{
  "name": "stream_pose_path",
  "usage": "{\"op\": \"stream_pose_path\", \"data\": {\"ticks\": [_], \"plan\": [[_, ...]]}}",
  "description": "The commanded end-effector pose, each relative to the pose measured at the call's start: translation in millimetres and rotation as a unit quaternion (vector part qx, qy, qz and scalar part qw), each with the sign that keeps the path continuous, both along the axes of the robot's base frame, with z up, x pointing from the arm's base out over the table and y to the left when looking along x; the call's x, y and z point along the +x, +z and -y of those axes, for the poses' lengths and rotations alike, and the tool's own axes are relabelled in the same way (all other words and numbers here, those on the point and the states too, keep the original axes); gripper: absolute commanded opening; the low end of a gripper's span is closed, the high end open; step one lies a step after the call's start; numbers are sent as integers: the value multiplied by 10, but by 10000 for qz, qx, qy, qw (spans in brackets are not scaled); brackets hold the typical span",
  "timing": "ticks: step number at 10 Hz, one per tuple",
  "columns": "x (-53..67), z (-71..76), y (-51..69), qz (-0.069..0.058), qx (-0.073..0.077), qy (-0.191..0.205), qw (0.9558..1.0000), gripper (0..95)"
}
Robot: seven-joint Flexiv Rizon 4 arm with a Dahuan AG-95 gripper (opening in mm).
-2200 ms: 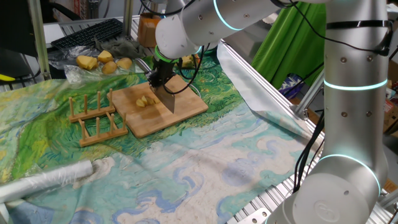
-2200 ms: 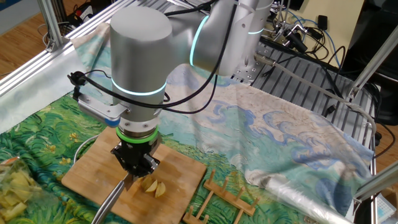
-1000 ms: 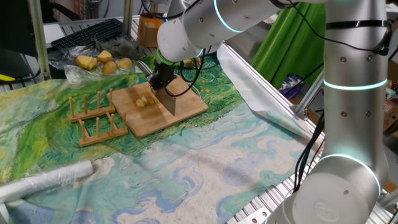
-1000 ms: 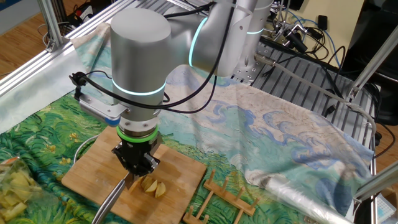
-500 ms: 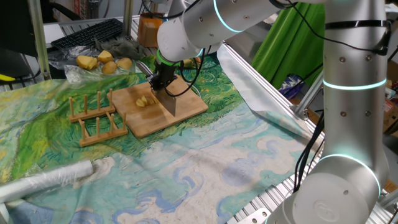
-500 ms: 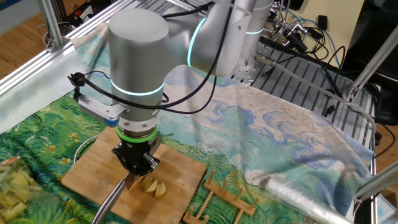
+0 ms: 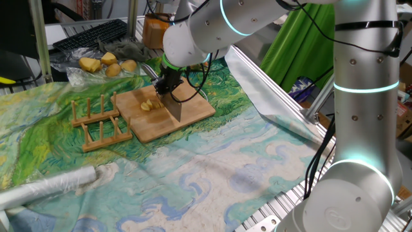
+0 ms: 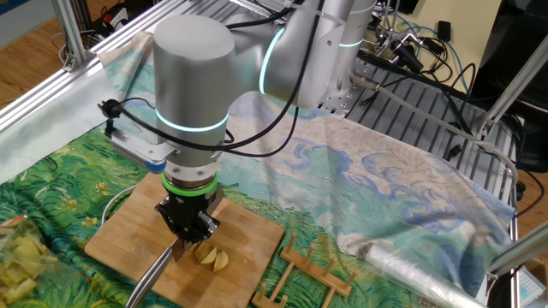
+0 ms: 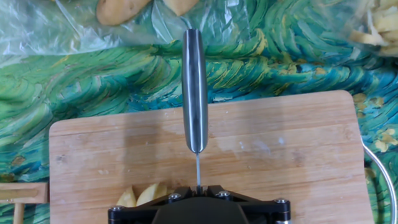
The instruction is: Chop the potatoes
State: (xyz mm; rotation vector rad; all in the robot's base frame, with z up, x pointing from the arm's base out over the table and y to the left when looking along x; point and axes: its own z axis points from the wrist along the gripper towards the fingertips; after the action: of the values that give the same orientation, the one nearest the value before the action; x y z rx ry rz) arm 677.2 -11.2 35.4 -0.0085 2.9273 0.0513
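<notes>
The potatoes (image 7: 149,104) are small pale-yellow wedges on the wooden board (image 7: 193,115), also seen in the other fixed view (image 8: 211,257) and at the bottom of the hand view (image 9: 144,194). My gripper (image 7: 166,86) is shut on a knife (image 9: 194,93) by its blade spine, just right of the wedges. The blade (image 7: 175,107) stands edge-down on the board. In the other fixed view the gripper (image 8: 187,229) hovers over the board (image 8: 128,239) with the knife handle (image 8: 147,282) sticking out toward the camera.
Whole potatoes (image 7: 106,64) lie in clear plastic behind the board, also seen in the hand view (image 9: 121,7). A wooden rack (image 7: 100,122) stands left of the board. A plastic roll (image 7: 45,187) lies at the front left. Metal frame rails (image 7: 290,109) border the cloth.
The gripper and knife have hardly moved. The potato wedges have not moved.
</notes>
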Motion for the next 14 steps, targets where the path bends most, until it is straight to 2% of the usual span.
{"op": "stream_pose_path", "data": {"ticks": [1, 2, 4, 5, 8, 9, 11, 13, 14], "plan": [[14, -9, -60, 229, 24, 23, 9997, 0], [15, -9, -62, 353, 37, -8, 9994, 0], [13, -10, -62, 404, 32, -52, 9992, 0], [13, -10, -63, 473, 28, -63, 9989, 0], [52, -28, -114, 503, 17, -84, 9987, 0], [82, -45, -163, 507, -8, -112, 9987, 0], [104, -52, -182, 474, 4, -135, 9988, 0], [155, -81, -140, 400, 34, -161, 9991, 0], [185, -85, -137, 291, 63, -220, 9993, 0]]}}
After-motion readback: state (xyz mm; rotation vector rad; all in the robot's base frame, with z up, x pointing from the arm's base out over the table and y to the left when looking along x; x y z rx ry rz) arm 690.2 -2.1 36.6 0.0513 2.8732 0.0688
